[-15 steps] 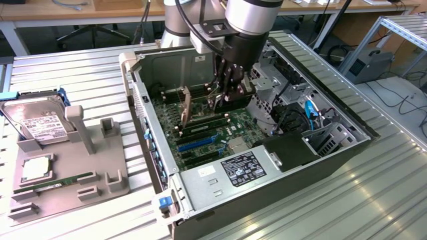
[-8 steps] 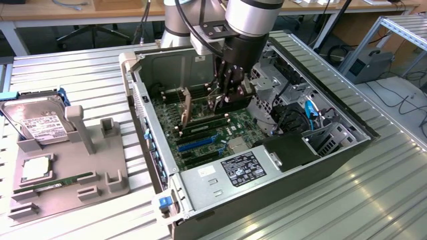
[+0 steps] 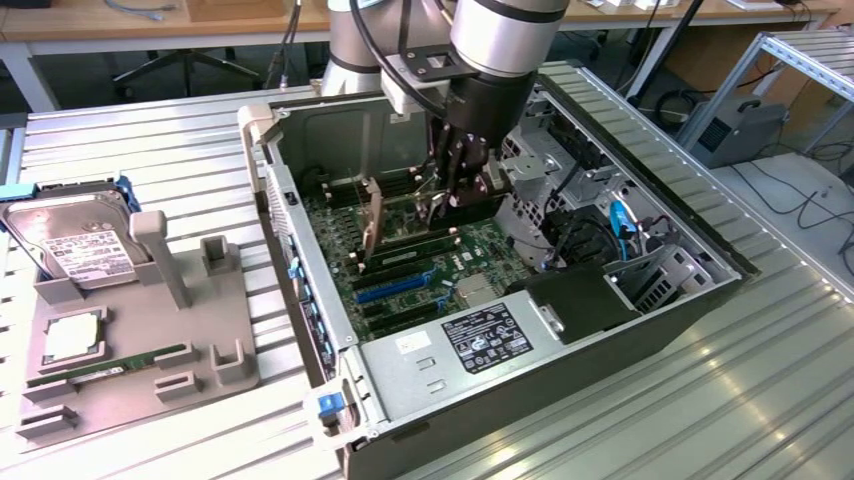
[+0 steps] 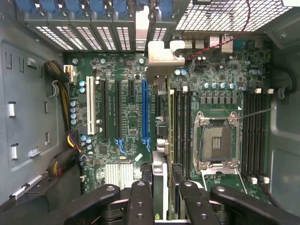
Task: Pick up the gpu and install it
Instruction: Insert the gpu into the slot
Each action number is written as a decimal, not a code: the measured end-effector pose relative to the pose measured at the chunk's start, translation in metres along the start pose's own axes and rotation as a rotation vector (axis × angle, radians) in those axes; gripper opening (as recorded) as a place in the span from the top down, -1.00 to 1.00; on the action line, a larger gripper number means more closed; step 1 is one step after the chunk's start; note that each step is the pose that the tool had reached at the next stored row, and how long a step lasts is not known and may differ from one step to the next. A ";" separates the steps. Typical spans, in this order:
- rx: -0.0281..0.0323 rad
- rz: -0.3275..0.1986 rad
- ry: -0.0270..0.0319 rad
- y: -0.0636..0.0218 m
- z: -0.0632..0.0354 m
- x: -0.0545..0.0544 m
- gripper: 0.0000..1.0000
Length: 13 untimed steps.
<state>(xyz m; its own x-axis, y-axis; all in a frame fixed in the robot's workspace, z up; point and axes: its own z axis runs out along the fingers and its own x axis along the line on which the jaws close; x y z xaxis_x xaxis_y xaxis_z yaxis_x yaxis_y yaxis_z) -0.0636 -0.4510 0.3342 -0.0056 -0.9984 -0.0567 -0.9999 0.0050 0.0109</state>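
- A grey parts tray (image 3: 127,385) sits at the exterior view's left on the ribbed table (image 3: 160,160), holding a hard drive (image 3: 74,240) flat and a RAM stick (image 3: 127,362) upright, probably so each is easy to grip.
- The open computer case (image 3: 287,200) lies on its side, motherboard (image 3: 400,290) facing up for access.
- The gripper (image 3: 447,195) reaches into the case, jaws clenched on the gpu (image 3: 375,215), held edge-down over the slots.
- The wrist view alone shows the gpu (image 4: 161,164) edge-on, its bracket (image 4: 161,58) toward the rear slot covers, beside the blue slot (image 4: 144,110) and the empty CPU socket (image 4: 218,140).

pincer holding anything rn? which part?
Yes: the pincer grips the gpu by its top edge, the card standing upright over the motherboard slots.
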 end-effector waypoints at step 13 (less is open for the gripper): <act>0.0000 0.000 0.0000 0.0003 0.0030 0.002 0.47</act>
<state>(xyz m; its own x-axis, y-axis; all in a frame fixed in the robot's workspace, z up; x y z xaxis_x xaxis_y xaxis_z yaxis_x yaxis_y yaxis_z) -0.0639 -0.4524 0.3311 -0.0055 -0.9984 -0.0567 -0.9999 0.0049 0.0109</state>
